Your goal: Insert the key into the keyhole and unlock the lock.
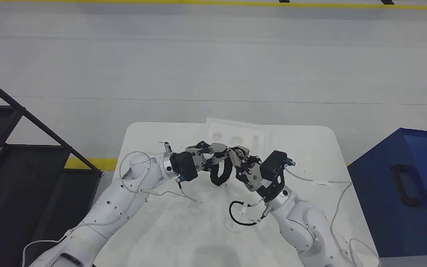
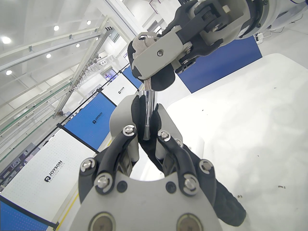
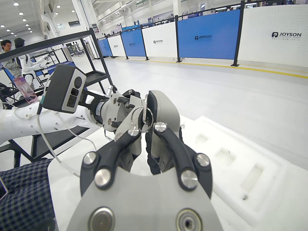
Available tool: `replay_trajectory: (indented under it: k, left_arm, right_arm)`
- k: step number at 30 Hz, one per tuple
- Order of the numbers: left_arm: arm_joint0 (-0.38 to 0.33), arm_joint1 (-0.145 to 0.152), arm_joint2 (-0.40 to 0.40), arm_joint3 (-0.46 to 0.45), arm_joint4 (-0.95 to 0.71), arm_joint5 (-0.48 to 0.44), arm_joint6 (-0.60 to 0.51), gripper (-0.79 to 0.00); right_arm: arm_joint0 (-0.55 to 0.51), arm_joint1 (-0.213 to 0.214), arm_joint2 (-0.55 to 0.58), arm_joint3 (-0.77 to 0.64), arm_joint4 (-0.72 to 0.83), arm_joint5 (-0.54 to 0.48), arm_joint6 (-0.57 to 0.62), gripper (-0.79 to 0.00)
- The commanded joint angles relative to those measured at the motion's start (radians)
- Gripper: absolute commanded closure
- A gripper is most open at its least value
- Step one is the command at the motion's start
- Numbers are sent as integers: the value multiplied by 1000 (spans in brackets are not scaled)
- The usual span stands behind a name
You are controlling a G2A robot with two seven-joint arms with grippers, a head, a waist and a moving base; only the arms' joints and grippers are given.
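Both arms meet in the air above the middle of the white table (image 1: 310,143), in front of the foam tray (image 1: 230,130) at the table's far edge. Held up there, each arm probably has room to line up its part.

The left gripper (image 2: 144,108) is closed tightly around the chrome lock (image 2: 147,114). This steadies the lock, with its end facing the other arm. The lock's black cable (image 1: 220,176) hangs in a loop towards the table.

The right gripper (image 3: 145,111) is clamped flat on the head of the key (image 2: 148,84), a hold that looks suited to twisting it. The key's long axis runs in line with the lock. Its tip points into the lock's end, and its head points back towards the right arm. I cannot tell how deep the key sits.
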Motion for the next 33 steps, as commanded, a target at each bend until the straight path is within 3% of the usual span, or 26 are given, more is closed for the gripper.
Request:
replay_trajectory:
  k: [1,3,5,14,18,19,21,27,33]
  left_arm:
    - [1,-1,-1,1,-2,-2,-2,0]
    - [2,-1,-2,2,-3,-8,-7,0]
    - [3,-2,-3,3,-6,-14,-11,0]
    - [9,-8,-3,12,-71,-80,-34,0]
    - [13,-12,-2,19,-117,-118,-49,0]
    - [15,-13,-2,23,-142,-136,-50,0]
    - [13,-15,-3,28,-164,-159,-69,0]
    - [14,-19,-17,41,-322,-314,-143,0]
    - [18,-10,-58,26,-470,-481,-298,0]
  right_arm:
    - [2,-1,0,3,-1,4,-2,0]
    - [4,-2,1,5,-10,15,-3,0]
    - [5,-2,2,5,-8,20,-3,-262]
    - [19,-3,18,7,27,-10,14,-222]
    - [30,-3,31,7,49,-22,23,-277]
    - [33,-3,35,5,55,-28,23,-329]
    - [38,-1,46,-1,60,-46,29,-779]
    - [55,17,107,-8,60,-186,151,-785]
    - [53,42,193,-20,97,-337,325,-785]
